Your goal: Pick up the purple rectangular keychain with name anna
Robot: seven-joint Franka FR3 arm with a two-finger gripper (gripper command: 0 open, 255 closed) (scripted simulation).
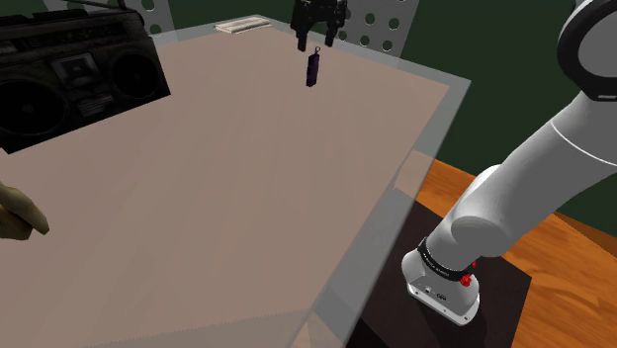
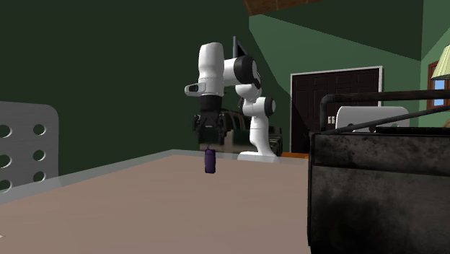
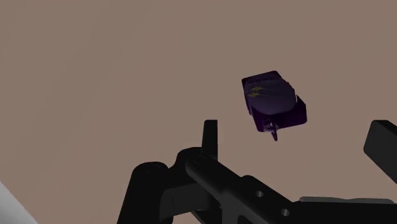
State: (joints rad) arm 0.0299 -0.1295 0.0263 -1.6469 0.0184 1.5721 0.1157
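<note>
The gripper [image 1: 316, 40] hangs wide open over the far part of the dull pink tabletop [image 1: 247, 198], clasping nothing. The purple keychain [image 1: 312, 69] is upright just below it, touched by neither finger; it seems to rest on the table. A black boombox [image 1: 74, 74] sits at the shoulder view's left. Dark green walls [image 2: 108, 58] stand around, over an orange wood floor [image 1: 573, 262]

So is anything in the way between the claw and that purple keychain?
Nothing visible. The open gripper hangs above the keychain with only air between them. The boombox sits well aside on the table.
</note>
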